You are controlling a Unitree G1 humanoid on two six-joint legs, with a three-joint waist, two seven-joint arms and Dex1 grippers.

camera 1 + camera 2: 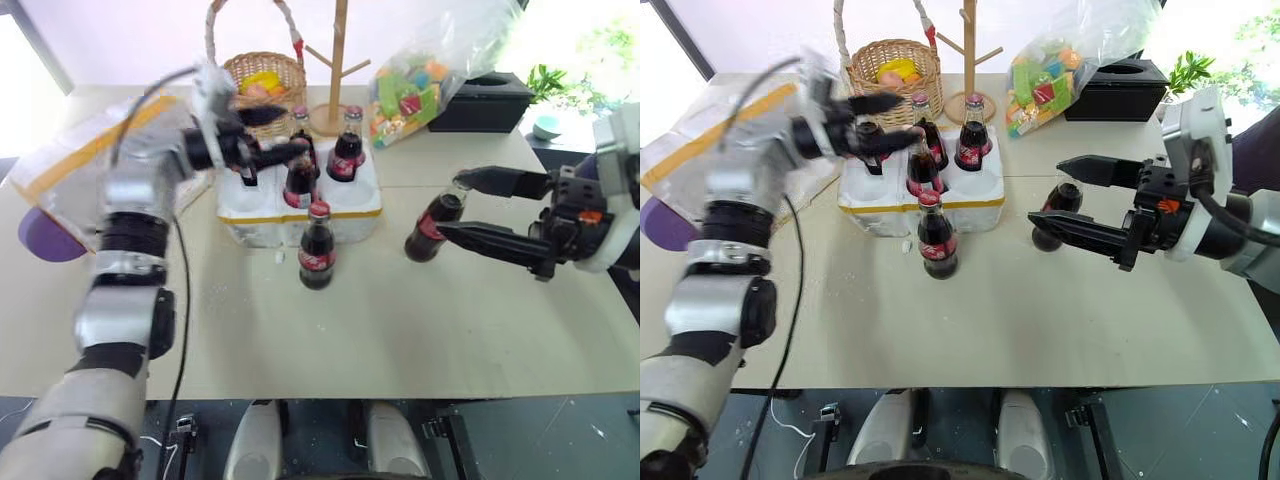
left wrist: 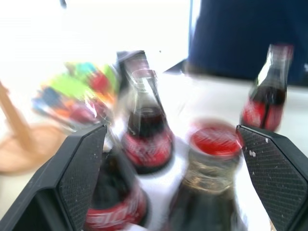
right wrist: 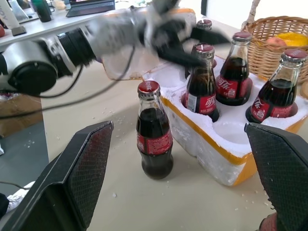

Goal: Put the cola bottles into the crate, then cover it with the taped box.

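Observation:
The crate point(image 1: 330, 207), a low white foam tray with a yellow band, sits mid-table and holds several cola bottles point(image 1: 345, 155) upright in its wells. My left gripper point(image 1: 910, 118) hangs open over the crate's left side, its fingers level and holding nothing. Another bottle point(image 1: 317, 245) stands on the table just in front of the crate. A further bottle point(image 1: 432, 225) stands at the tips of my right gripper point(image 1: 450, 205), whose jaws are wide open and not clamped on it. The taped box point(image 1: 75, 150) lies at the far left, behind my left arm.
A wicker basket point(image 1: 265, 80), a wooden peg stand point(image 1: 337, 60), a bag of colourful items point(image 1: 415, 90) and a black box point(image 1: 490, 100) line the table's back edge. A purple object point(image 1: 45, 235) lies under the taped box. Someone in dark blue point(image 2: 240, 38) is beyond the table.

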